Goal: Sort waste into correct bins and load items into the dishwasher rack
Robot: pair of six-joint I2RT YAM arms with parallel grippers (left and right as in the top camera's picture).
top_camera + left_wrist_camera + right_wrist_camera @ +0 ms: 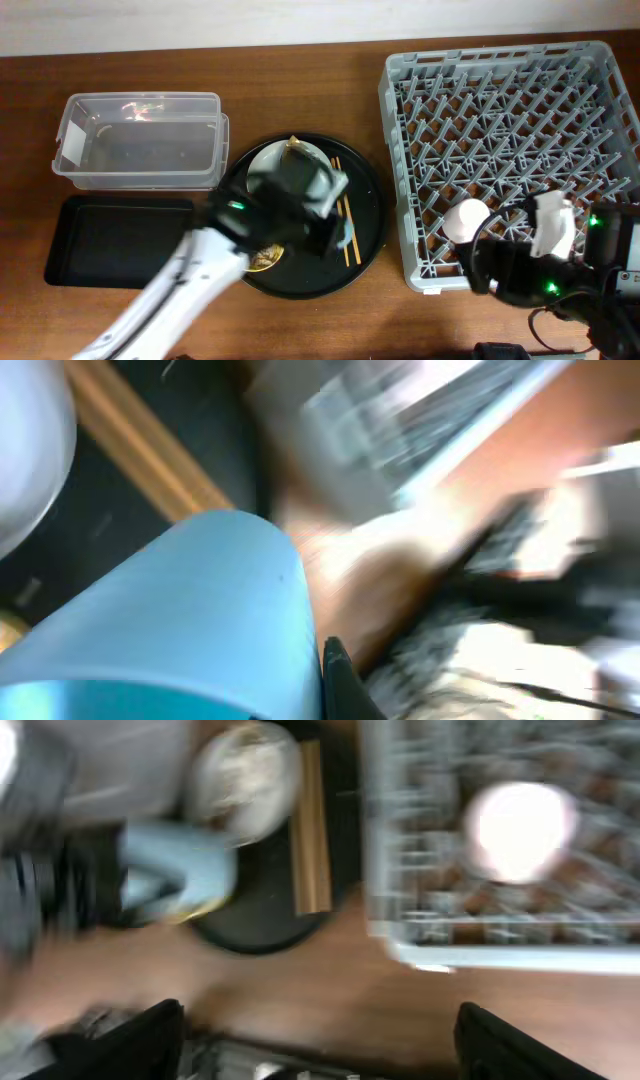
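You are in the loading step. The grey rack fills the right of the desk and so far holds only the small white cup, near its near-left corner. The round black tray sits mid-desk. To its left, the clear tub lies far and the flat black tray near. The pale plate is on the far part of the round tray with brownish scraps at its far edge, so the waste sorting looks undone. Your left gripper hangs over the right side of that tray and looks clamped on the light-blue cup, which fills its wrist view. The blur stops me from confirming that the cup is lifted clear. The chopsticks lie just beneath it. Your right gripper is spread wide and holds nothing, waiting at the rack's near edge. Next, I judge you should carry the blue cup right, over the rack's left wall, and lower it between pegs beside the white cup. Keep it high enough to clear the rim, and bring the right arm in to take the cup first.
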